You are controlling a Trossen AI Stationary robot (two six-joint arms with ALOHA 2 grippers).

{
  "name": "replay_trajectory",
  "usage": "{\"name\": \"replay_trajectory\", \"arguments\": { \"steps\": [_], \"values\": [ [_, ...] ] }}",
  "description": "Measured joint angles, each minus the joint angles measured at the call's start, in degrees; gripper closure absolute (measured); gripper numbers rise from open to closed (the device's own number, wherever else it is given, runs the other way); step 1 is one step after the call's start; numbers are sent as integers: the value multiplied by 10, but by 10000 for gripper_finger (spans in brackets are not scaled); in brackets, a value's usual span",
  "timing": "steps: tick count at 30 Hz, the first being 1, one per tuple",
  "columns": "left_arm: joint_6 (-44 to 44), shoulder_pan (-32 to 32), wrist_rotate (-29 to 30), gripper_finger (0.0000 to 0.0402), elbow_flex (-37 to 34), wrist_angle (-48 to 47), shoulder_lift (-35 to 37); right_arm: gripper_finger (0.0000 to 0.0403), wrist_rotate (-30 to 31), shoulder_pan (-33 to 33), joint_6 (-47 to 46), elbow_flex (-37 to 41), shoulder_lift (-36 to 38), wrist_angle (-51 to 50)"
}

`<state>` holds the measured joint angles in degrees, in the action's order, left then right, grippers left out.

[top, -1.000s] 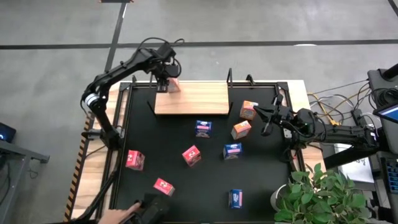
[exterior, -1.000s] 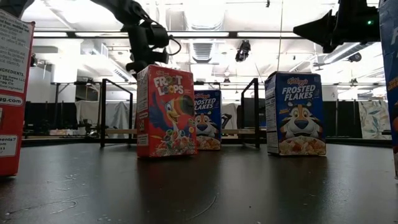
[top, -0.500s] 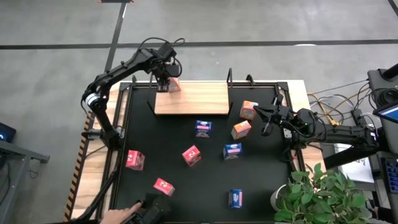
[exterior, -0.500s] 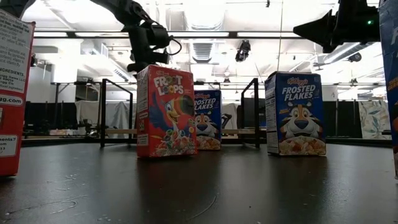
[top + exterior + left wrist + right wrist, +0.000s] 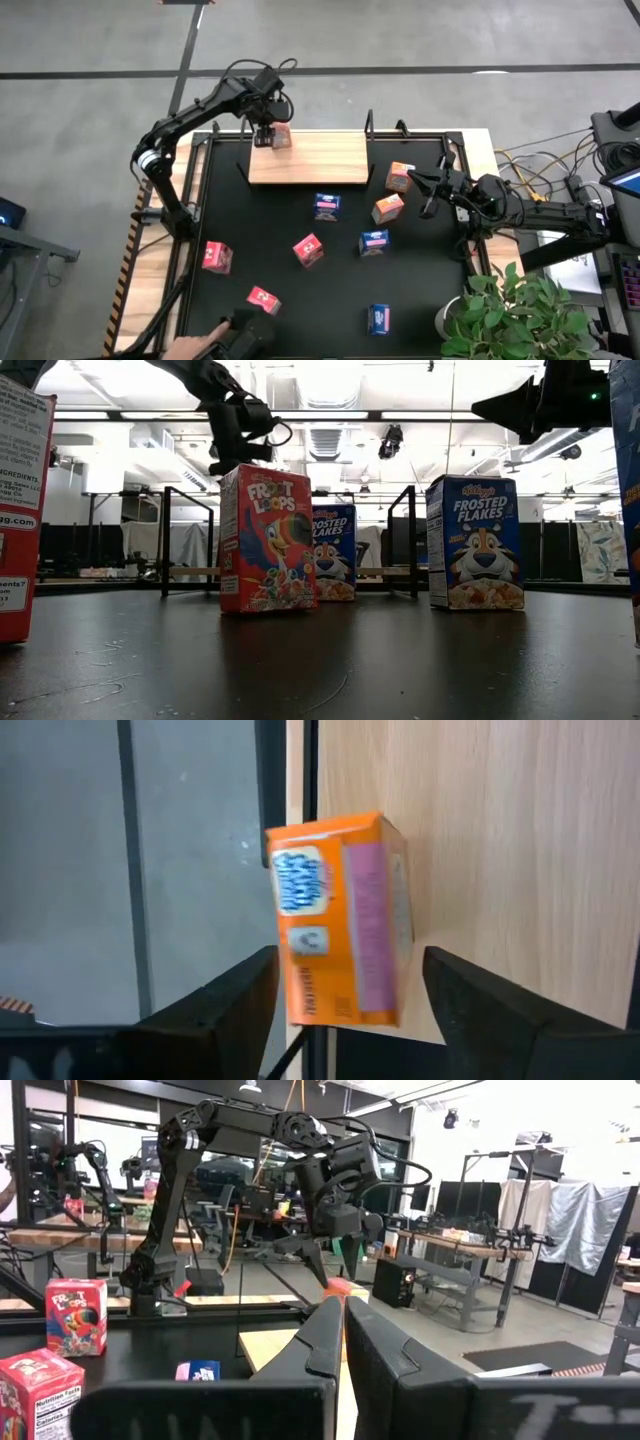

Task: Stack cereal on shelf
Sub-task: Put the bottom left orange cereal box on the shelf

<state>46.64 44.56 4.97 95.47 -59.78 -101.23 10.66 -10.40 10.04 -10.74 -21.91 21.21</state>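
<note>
- The left gripper [image 5: 270,133] has its fingers [image 5: 225,1005] spread apart on either side of an orange box [image 5: 340,920], with a gap showing on each side; the right gripper [image 5: 430,192] has its fingers [image 5: 325,1345] pressed together and holds nothing.
- The black mat [image 5: 270,235] covers most of the table and carries the loose boxes.
- The shelf [image 5: 320,160], a light wood board with black posts at its ends, lies along the far edge of the mat.
- The left arm reaches over the shelf's left end; the right arm waits low over the mat's right side, near two more orange boxes [image 5: 399,177] [image 5: 388,208].
- The orange box lies on the shelf's far left corner, one end reaching the board's edge by a black bar.
- Three blue boxes [image 5: 327,206] [image 5: 374,242] [image 5: 379,319] stand on the mat in front of the shelf and toward the right.
- Three red boxes [image 5: 308,250] [image 5: 217,256] [image 5: 264,300] are spread over the mat's left and middle.
</note>
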Motion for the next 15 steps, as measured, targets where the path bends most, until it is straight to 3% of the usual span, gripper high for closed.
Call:
{"name": "replay_trajectory", "arguments": {
  "steps": [6, 9, 12, 15],
  "values": [
    [-6, -15, -5, 169, 67, -19, 0, 394, 0, 0, -3, 0, 0, 0],
    [-38, -25, -58, 175, 106, -16, 1, 394, 0, 0, -4, 0, 0, 0],
    [-85, -30, -109, 197, 114, 19, 1, 394, 0, 0, -11, 0, 0, 0],
    [-120, -31, -119, 240, 88, 63, 1, 394, 0, 0, -12, 0, 0, 0]
  ]
}}
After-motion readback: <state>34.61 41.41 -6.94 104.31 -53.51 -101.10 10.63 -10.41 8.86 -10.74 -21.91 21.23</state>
